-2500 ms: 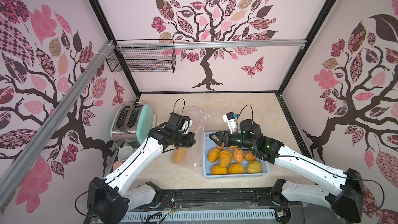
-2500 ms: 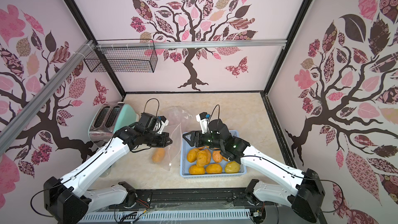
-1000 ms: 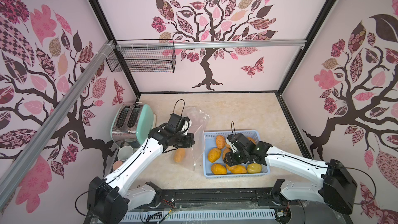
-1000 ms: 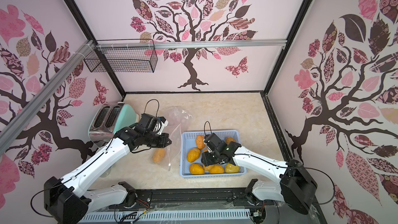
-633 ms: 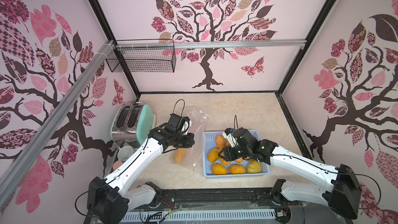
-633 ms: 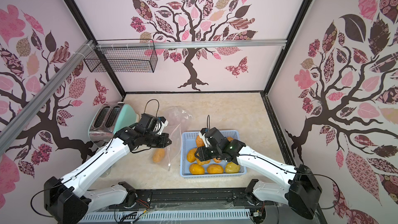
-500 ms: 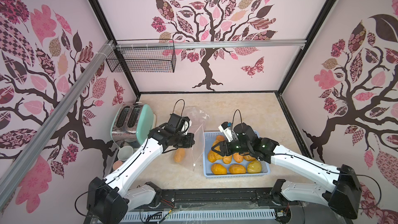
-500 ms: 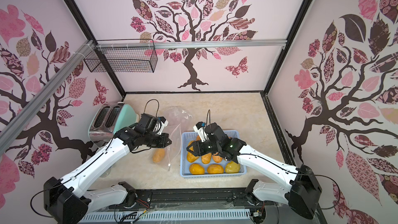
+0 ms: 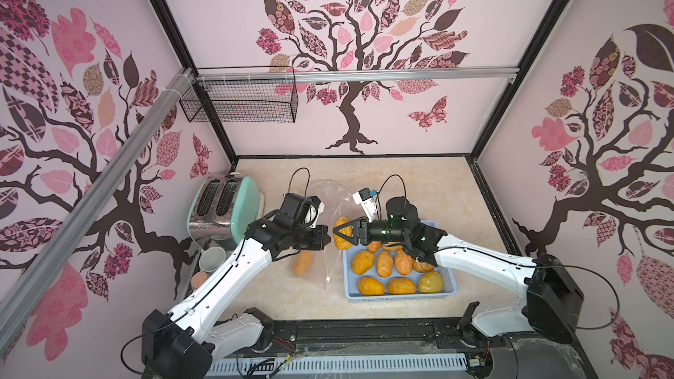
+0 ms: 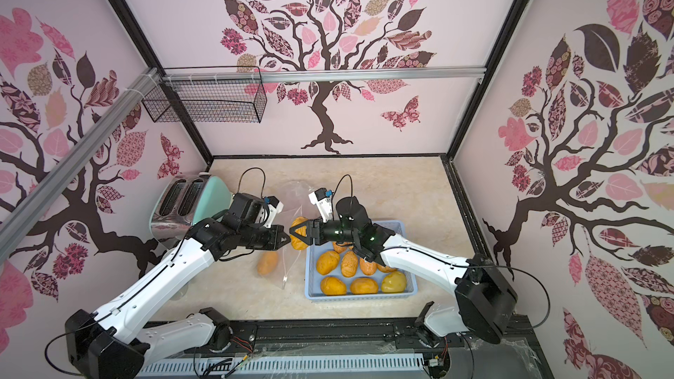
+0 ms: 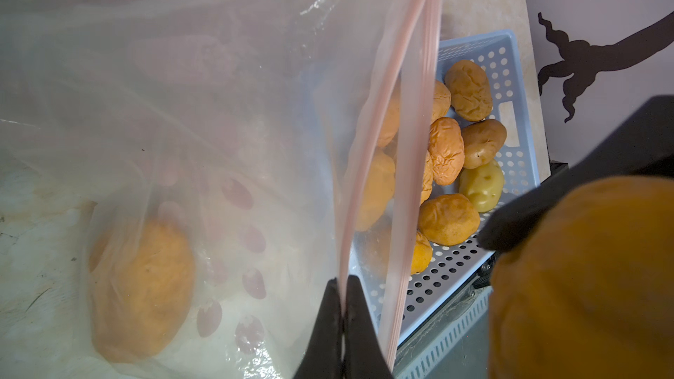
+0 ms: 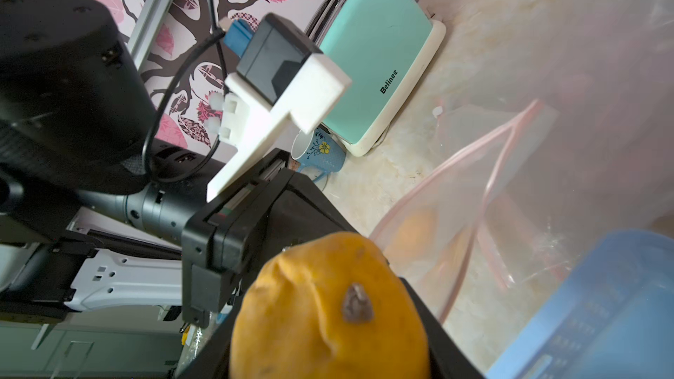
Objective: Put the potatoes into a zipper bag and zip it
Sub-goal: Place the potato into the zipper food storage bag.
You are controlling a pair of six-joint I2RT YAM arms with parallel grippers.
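I find my left hand [image 9: 325,240] pinched tight on the rim of the zipper bag [image 11: 219,103], its arm reaching forward and inward. My right hand [image 9: 342,236] clamps a potato [image 12: 328,315]. Its wrist is level and it points at the left hand, tips nearly meeting.

The basket [image 9: 399,297] is pale blue, dotted with round holes. The potatoes [image 9: 383,263] in it are wrinkled orange-brown, but the corner potato [image 9: 430,282] at its near right is yellow-green. Left of the basket the zipper bag [image 11: 219,103] is clear, with a pink zip strip and pink oval spots. Further left of the basket the toaster [image 9: 248,198] is mint green with a cream base, and the mug [image 12: 324,156] is blue with a yellow flower
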